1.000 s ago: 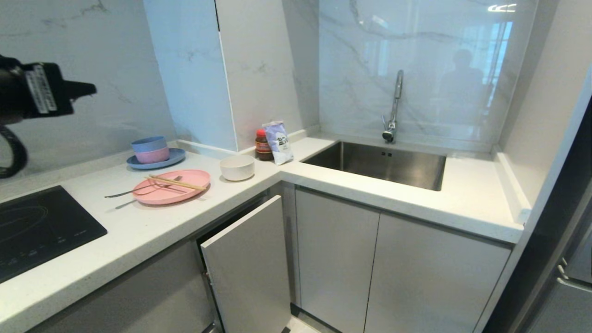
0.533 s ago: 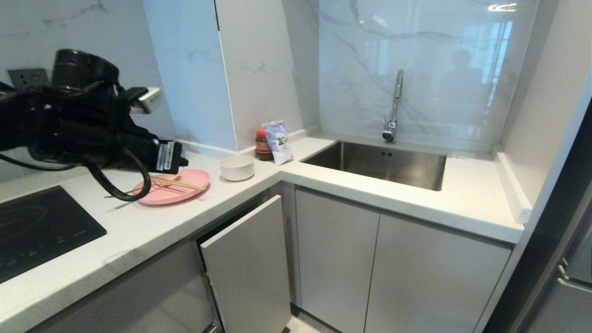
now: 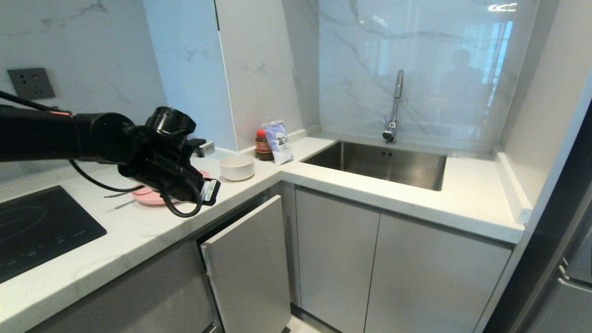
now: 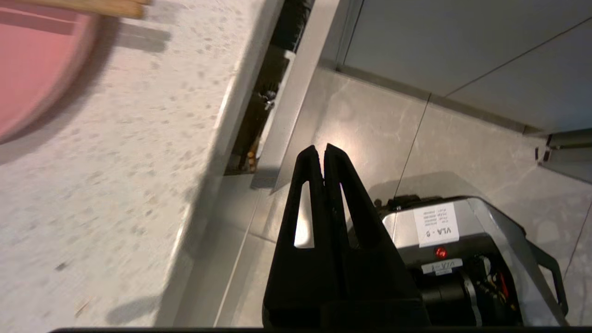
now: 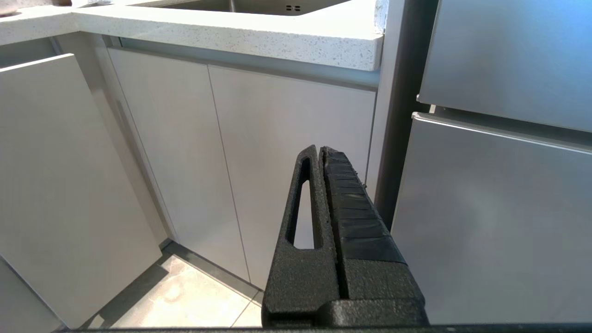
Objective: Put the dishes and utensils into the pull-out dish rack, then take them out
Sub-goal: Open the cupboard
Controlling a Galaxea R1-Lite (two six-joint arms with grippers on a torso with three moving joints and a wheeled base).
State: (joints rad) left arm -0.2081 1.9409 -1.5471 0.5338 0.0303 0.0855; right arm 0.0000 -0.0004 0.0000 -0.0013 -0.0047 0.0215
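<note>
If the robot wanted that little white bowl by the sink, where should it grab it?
Probably the rim of the off-white bowl, from above: it stands upright and open on the countertop, so one finger can go inside the wall and one outside. Its round side offers little hold.

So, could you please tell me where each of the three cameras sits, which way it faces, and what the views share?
Head view: on the robot's head, looking forward and down at the corner counter and sink; the left arm reaches in above the pink plate.
Left wrist view: behind the shut left gripper, looking down past the counter edge to the floor and the robot's base.
Right wrist view: behind the shut right gripper, facing the cabinet doors.
Shared: the pink plate shows in the head and left wrist views.
</note>
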